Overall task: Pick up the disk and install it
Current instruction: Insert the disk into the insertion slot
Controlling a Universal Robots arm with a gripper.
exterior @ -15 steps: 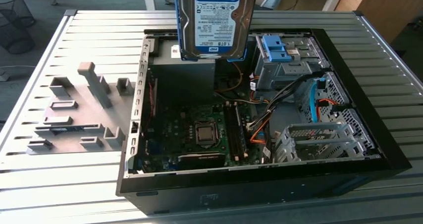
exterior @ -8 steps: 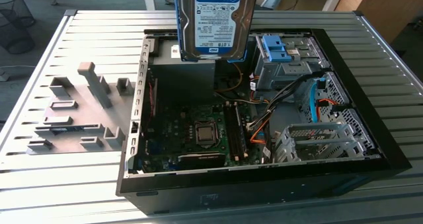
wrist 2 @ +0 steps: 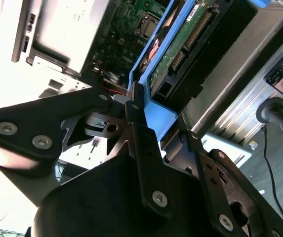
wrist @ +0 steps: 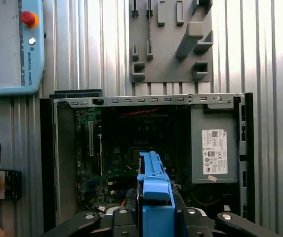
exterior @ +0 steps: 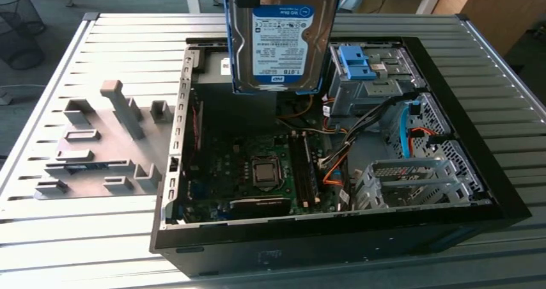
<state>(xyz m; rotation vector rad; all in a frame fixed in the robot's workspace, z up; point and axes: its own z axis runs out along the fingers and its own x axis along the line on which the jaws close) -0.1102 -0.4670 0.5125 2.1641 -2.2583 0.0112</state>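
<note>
The disk [exterior: 282,39] is held aloft over the open computer case [exterior: 503,193], well clear of the bench [exterior: 102,250]. It is hung on end: the long axis is stood close to upright, the labelled face is turned to the exterior camera, and the lower edge is poised above the far part of the case, with no contact to be made out.

The hand [wrist 2: 148,118] is placed at the disk's upper end, so the drive is carried directly below it. In the second wrist view the fingers [wrist 2: 141,148] are seen pressed in on the blue bracket [wrist 2: 163,121] from either side. The disk is pinched by that bracket, not by its metal body. The same grip is shown in the first wrist view, where the bracket is clamped edge-on with the case interior laid open beneath it.

The motherboard [exterior: 256,167] is spread under the disk. The drive bay with its blue latch piece [exterior: 354,62] is set just beside the disk, toward the exterior view's right, and a metal cage [exterior: 410,180] is found nearer the camera on that side. The grey power supply [wrist: 214,148] is seated in a corner of the case. The task is judged to stand at pickup done, installing not yet done.
</note>
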